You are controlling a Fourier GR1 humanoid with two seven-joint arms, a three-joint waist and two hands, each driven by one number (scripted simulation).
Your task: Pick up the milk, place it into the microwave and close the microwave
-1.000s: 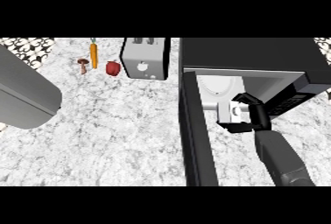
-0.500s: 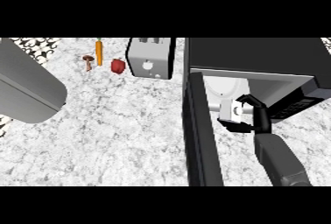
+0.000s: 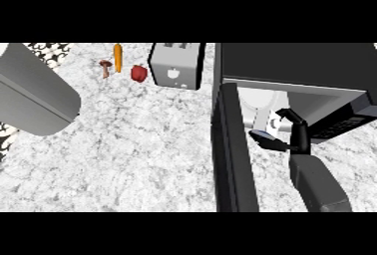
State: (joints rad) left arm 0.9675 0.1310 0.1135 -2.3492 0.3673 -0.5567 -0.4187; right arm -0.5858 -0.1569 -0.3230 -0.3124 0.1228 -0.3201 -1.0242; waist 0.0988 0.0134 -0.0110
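At the right of the frame, the right hand (image 3: 293,135) curls its fingers round the milk (image 3: 274,123), holding it at the mouth of the open microwave (image 3: 294,67). The microwave's door (image 3: 227,149) stands swung out toward the lower edge. A large grey cylinder fills the upper left, the left arm unseen.

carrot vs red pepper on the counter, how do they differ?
Colour: the thin orange carrot is orange, the small red bell pepper is red. Shape: the carrot is long and slender, the pepper short and rounded. Position: the carrot lies nearer the counter's far edge, the pepper closer in, right beside the silver toaster. Both rest on the speckled marble counter, left of the toaster, untouched by either hand.
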